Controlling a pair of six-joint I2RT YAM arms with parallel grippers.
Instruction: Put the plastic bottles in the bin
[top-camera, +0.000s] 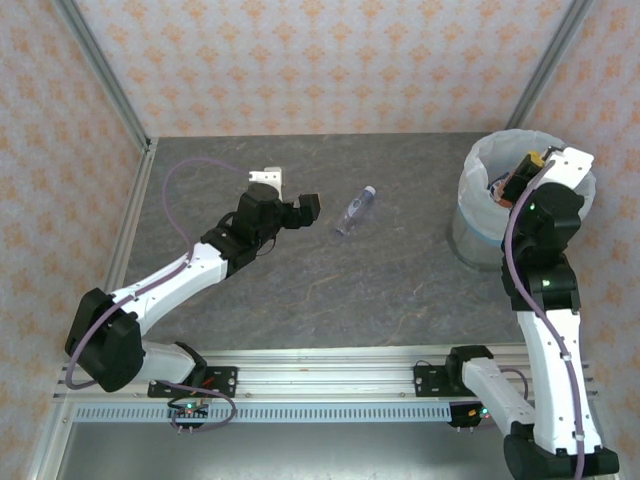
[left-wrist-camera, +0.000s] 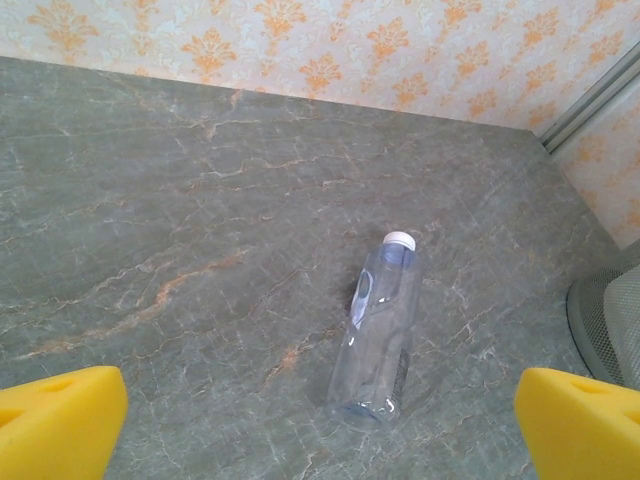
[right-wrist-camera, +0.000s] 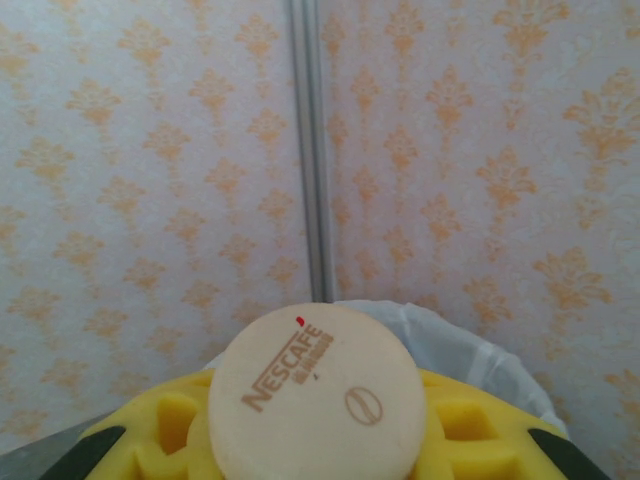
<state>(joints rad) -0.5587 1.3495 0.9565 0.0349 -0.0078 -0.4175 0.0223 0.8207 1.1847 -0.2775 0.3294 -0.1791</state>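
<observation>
Yellow foam pads (left-wrist-camera: 60, 420) of the left gripper (left-wrist-camera: 320, 425) stand spread wide, one at each lower corner of the wrist view, holding and touching nothing. Straight ahead of them, just beyond the gap, a clear plastic bottle (left-wrist-camera: 380, 345) lies on its side on the grey stone-patterned table (left-wrist-camera: 180, 200). Its base is toward the hand and its pale cap points away, tilted a little to the right. Its long axis therefore runs roughly along the approach line rather than across the jaws, so I judge the wrist needs a turn, or the pads must close across the bottle's width. This arm is plainly the nearer one to the bottle. The right gripper (top-camera: 522, 172) is well off to the right of the bottle, poised above the bag-lined bin (top-camera: 478, 158). Its pads are pressed together on a round tan Nescafé cap (right-wrist-camera: 315, 395), presumably the top of a drink can, which is ready to be let go into the bin.
</observation>
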